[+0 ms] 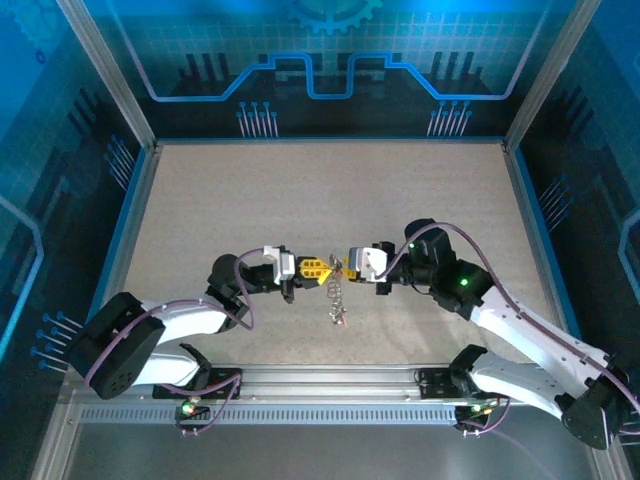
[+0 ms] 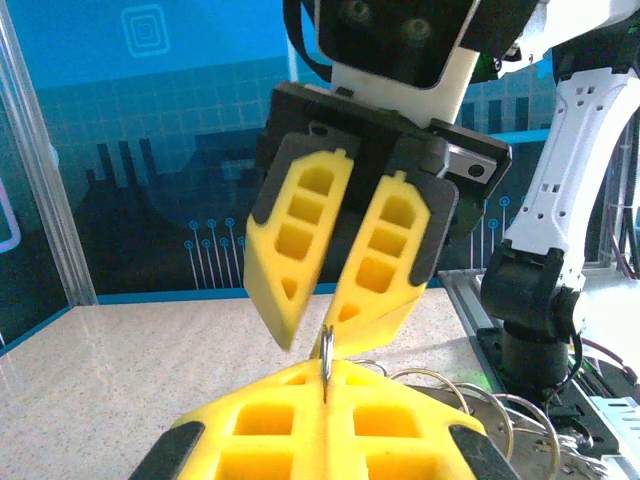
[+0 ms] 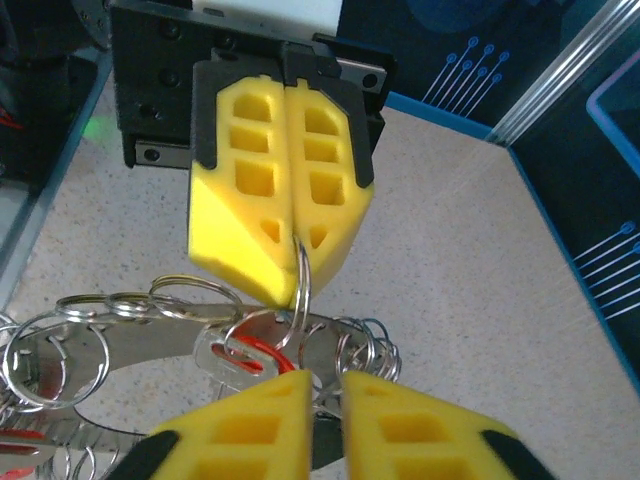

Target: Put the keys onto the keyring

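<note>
- Here the left gripper [image 1: 318,268] and the right gripper [image 1: 350,264] meet tip to tip over the middle of the counter [image 1: 250,200].
- The left fingers [image 3: 225,230] are pressed together, pinching one small silvery loop [image 3: 300,285] of the keyring [image 3: 140,350] at their tips.
- The right fingers [image 2: 268,270] stand slightly spread with a narrow gap between them, and that loop sits just beside their tips.
- The keyring hangs below both grippers, fringed all round with more silvery loops.
- The key [image 3: 245,355], red-headed, lies among those loops, just under the pinched one.
</note>
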Robot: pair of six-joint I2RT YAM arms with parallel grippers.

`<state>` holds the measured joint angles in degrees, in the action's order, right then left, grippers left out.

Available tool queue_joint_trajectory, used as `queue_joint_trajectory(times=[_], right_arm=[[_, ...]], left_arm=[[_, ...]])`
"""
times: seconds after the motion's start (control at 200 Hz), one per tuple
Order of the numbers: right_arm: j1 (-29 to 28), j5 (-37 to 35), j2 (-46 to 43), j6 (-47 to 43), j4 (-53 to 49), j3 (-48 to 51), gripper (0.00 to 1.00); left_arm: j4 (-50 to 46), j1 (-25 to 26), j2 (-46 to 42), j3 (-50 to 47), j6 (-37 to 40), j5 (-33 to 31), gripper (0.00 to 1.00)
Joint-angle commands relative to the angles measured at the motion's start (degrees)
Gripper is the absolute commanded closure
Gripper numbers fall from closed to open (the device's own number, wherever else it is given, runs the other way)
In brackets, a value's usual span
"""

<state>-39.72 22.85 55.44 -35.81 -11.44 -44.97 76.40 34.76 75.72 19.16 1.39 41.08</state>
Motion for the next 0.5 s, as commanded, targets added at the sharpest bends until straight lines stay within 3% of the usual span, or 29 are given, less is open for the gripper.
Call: queue_joint_trajectory(times=[0.0, 0.37, 0.495], right_arm=[[0.4, 3.2, 1.3, 2.7, 3.1, -1.2, 0.87], [0.4, 4.7, 2.5, 3.0, 3.9, -0.8, 0.84], [0.3, 4.6, 2.8, 3.5, 4.3, -0.8, 0.88]], left_arm=[[3.8, 0.5, 1.3, 3.1, -0.7, 1.6, 1.0], [3.8, 1.4, 3.3, 4.5, -0.5, 1.6, 1.0], [3.8, 1.9, 4.0, 4.9, -0.5, 1.6, 1.0]])
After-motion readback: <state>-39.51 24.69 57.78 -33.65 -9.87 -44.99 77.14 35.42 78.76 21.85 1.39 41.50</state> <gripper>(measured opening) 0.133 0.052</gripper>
